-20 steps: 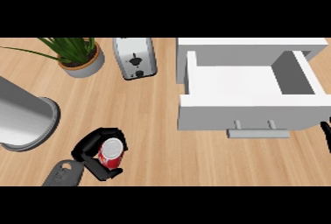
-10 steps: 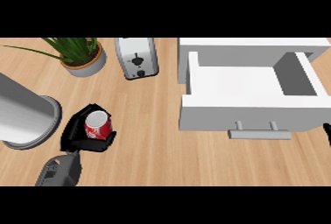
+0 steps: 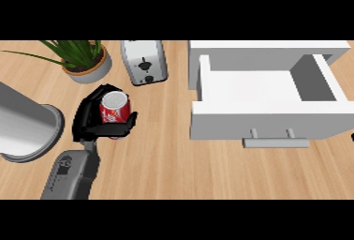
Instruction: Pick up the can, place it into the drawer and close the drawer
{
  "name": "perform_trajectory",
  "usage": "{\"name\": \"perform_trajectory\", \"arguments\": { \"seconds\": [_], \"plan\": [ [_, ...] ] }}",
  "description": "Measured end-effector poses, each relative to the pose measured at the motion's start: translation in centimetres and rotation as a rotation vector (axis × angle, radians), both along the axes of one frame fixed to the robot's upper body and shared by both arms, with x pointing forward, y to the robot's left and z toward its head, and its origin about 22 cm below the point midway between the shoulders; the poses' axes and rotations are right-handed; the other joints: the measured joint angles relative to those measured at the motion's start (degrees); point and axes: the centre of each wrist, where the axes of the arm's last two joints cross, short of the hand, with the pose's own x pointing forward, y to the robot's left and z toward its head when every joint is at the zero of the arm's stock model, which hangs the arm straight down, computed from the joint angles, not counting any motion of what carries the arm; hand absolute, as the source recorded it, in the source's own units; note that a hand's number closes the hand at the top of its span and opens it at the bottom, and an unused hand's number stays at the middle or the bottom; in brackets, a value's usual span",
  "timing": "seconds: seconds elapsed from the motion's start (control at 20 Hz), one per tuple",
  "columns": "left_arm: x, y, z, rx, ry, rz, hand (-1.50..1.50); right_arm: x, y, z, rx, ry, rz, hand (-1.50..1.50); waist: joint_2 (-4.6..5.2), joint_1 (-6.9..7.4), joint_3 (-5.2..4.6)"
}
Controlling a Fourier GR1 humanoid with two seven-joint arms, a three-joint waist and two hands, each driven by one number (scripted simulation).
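Observation:
A red can (image 3: 114, 108) with a silver top stands upright in my left hand (image 3: 91, 119), whose black fingers and thumb curl round it. The hand hovers over the wooden counter, left of the drawer, and its grey forearm (image 3: 72, 174) enters from the lower edge. The white drawer (image 3: 266, 119) is pulled open at the right, with nothing visible inside and its handle (image 3: 276, 141) facing me. Only a dark sliver of my right hand (image 3: 351, 137) shows at the right edge.
A potted plant (image 3: 87, 62) and a silver toaster (image 3: 143, 61) stand at the back left. A large grey cylinder (image 3: 22, 125) sits at the left edge, close to my left hand. Bare wood lies between the can and the drawer.
My left hand has carried the can away from the near edge toward the back of the counter. The dark shape at the right edge has shrunk to a sliver.

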Motion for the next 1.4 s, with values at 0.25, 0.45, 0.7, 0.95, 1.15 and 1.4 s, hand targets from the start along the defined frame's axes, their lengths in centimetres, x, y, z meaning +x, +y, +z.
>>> {"name": "perform_trajectory", "arguments": {
  "seconds": [0.25,0.45,0.7,0.95,1.15,1.4],
  "plan": [
    [1.2,-3.1,4.6,0.023,-0.041,-0.031,1.5,-0.1,-0.2,-0.2,-0.004,0.007,-0.001,-1.5,0.01,-0.12,-0.02],
    [2.2,-6.5,7.9,0.026,-0.049,-0.059,1.5,-0.4,-0.4,-0.3,-0.008,0.006,-0.001,-1.5,0.04,-0.35,-0.02],
    [3.4,-9.6,11.3,0.053,-0.061,-0.094,1.5,0.0,-0.8,-0.9,-0.013,0.004,-0.006,-1.5,0.1,-0.44,-0.02],
    [4.5,-13.6,15.2,0.082,-0.097,-0.112,1.5,0.4,-0.5,0.1,-0.01,-0.006,-0.005,-1.5,0.14,-0.69,-0.01],
    [5.6,-15.9,18.2,0.086,-0.108,-0.121,1.5,0.3,-0.6,-0.1,-0.006,0.001,-0.005,-1.5,0.17,-0.88,-0.02],
    [6.6,-18.8,20.4,0.103,-0.106,-0.126,1.5,0.0,-0.5,0.1,-0.015,0.002,-0.002,-1.5,0.24,-1.23,0.0]
  ]
}}
